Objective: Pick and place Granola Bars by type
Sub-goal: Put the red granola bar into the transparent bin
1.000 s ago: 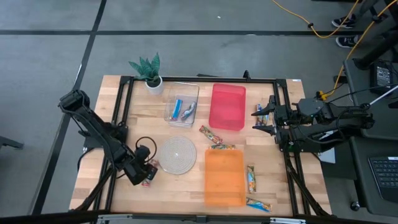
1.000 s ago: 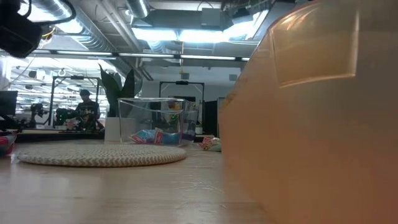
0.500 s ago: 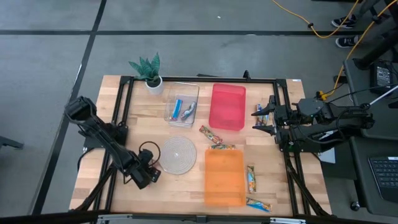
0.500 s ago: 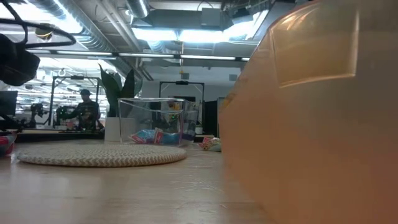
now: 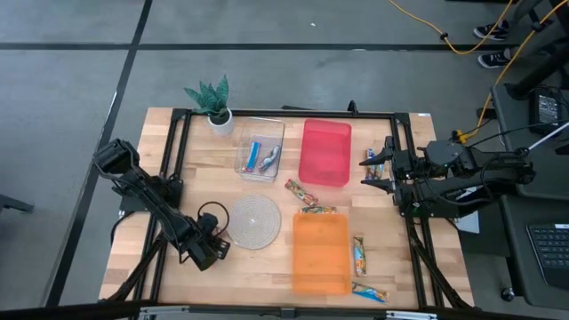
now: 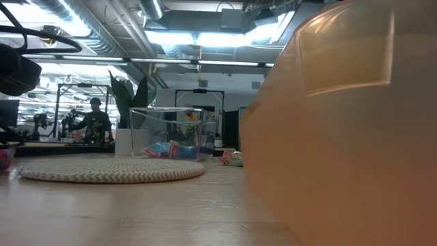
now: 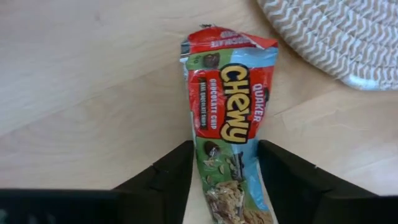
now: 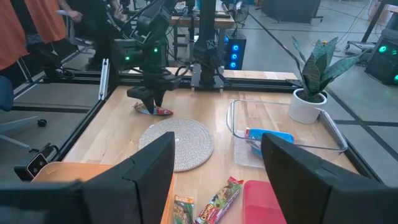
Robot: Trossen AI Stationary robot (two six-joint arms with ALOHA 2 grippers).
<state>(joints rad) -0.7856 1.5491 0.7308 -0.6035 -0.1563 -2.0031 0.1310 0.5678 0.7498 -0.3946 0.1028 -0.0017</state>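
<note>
At about eight o'clock on the wooden surface (image 5: pixel 267 267), the left end effector (image 7: pixel 225 171) is lowered over a single granola bar (image 7: pixel 227 149). Its two dark fingers (image 7: pixel 165 180) straddle the bar's lower half with the wrapper between them; whether they are pressing it yet cannot be told. The bar lies flat just beside the round woven mat (image 5: pixel 253 221), near its edge. The right end effector (image 5: pixel 375 171) waits at three o'clock with its fingers spread and nothing between them.

Other granola bars are spread around: two in the clear bin (image 5: pixel 260 147) at twelve o'clock, several loose between the red bin (image 5: pixel 325 152) and the orange bin (image 5: pixel 320 253), and more along the orange bin's right side.

Likely risks: the wrapper is glossy and the grip sits toward one end, so the bar could slip, swing or twist free on lifting. Fingers closing low against the wood could scrape it or crush the bar. The mat's rim is close and could snag the wrapper.

Readable text on the wrapper: "QUAKER" and "CHEWY" in large yellow letters, with "CHOCOLATE CHIP" on a red panel.
</note>
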